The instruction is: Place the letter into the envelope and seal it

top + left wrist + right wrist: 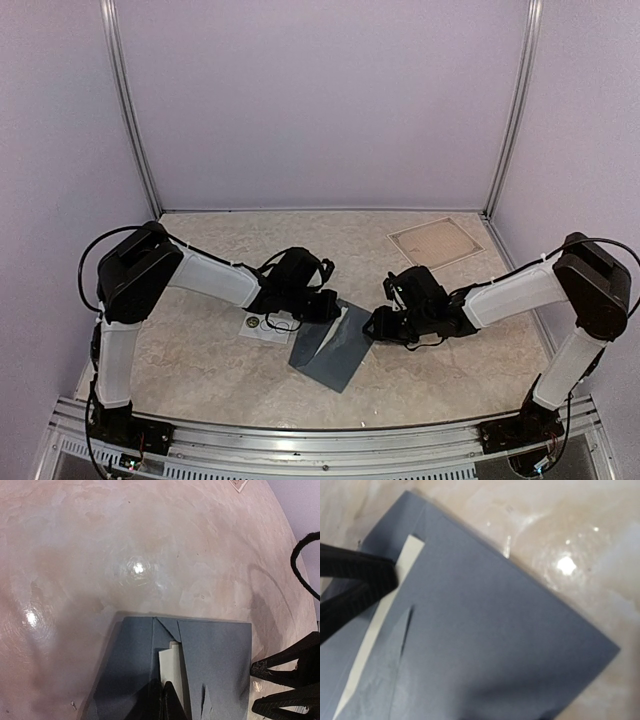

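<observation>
Checking in: where's the envelope? (lead)

Mid-table [200, 370], between my two arms. The envelope [335, 350] lies at a slant to the near edge, dark grey against the pale marbled top. (op)

And the letter? (lead)

I see the letter [171, 667] only as a narrow white strip in the gap between the envelope's grey panels. Most of it is covered. (op)

Left side? (lead)

My left gripper [164, 692] is fully closed, with its tips right on the far end of that white strip. I can't tell whether paper is nipped between the fingers or they just press on it. (op)

Right side? (lead)

My right gripper [255, 687] has its jaws partway apart, tips at the envelope's right edge. From the left wrist I see bare table between them. Grey paper fills the right wrist view, so that view doesn't show me a grip. (op)

Other items? (lead)

A white sticker strip [262, 326] sits just left of the envelope, partly under my left arm [210, 275]. A tan square pad [435, 241] is in the far right corner, well apart. (op)
</observation>
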`<state>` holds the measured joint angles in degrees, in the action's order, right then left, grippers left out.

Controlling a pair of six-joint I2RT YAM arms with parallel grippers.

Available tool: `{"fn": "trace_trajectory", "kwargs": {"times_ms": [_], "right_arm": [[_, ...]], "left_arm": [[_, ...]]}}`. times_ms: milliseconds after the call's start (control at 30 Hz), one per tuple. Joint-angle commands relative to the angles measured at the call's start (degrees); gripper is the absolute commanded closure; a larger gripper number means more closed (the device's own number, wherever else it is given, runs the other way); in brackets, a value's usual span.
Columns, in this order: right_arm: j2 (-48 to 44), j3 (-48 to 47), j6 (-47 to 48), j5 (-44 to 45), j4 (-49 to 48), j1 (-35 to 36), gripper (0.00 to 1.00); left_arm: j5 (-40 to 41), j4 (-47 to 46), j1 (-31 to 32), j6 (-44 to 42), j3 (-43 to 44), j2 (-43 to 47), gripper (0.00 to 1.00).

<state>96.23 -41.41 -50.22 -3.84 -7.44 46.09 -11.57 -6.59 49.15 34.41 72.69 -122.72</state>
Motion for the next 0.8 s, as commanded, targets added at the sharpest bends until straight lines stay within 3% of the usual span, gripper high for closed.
{"fn": "trace_trajectory", "kwargs": {"times_ms": [0, 633, 767], "right_arm": [[2.9, 0.1, -0.1, -0.4, 1.6, -0.4, 0.58], [0.1, -0.2, 0.5, 1.3, 2.6, -0.4, 0.58], [-4.2, 0.3, 1.4, 2.4, 4.4, -0.4, 0.54]], "left_arm": [[-4.3, 1.2, 2.0, -0.1, 0.4, -3.0, 1.00], [-3.0, 0.8, 1.6, -0.1, -2.0, -0.4, 1.00], [2.1, 2.5, 0.5, -1.2, -3.9, 3.9, 0.88]]}}
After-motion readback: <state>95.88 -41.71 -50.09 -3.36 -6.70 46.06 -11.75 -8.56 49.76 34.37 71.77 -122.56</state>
